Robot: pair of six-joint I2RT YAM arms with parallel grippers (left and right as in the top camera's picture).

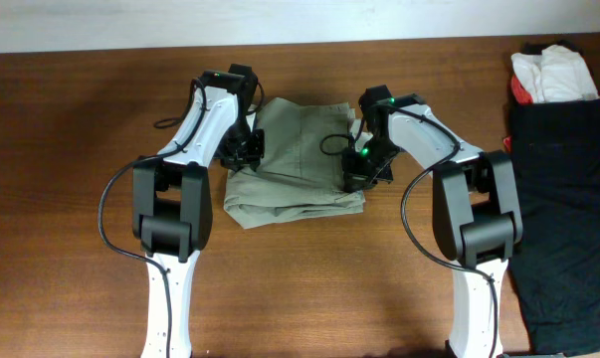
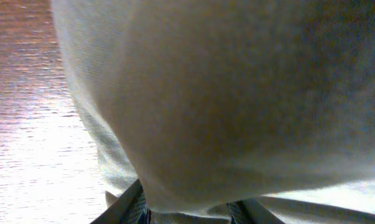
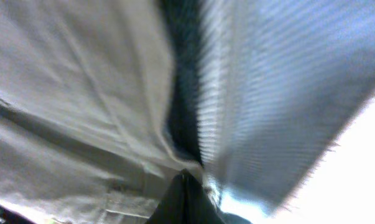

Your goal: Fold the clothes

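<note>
The khaki-beige shorts [image 1: 295, 159] lie partly folded and wrinkled at the table's middle. My left gripper [image 1: 242, 149] is at their left edge. In the left wrist view a bulge of the shorts [image 2: 237, 93] fills the frame, and the left gripper [image 2: 190, 211] has that cloth between its two fingers. My right gripper [image 1: 361, 171] is at the shorts' right edge. In the right wrist view its dark fingers [image 3: 184, 186] are pressed together at a fold of the shorts [image 3: 81, 93]. Both fingertips are visible against the cloth.
A black garment [image 1: 568, 199] covers the table's right side. A small white and red bundle [image 1: 548, 75] lies at the back right corner. Brown wooden table [image 1: 71, 149] shows to the left and in front of the shorts.
</note>
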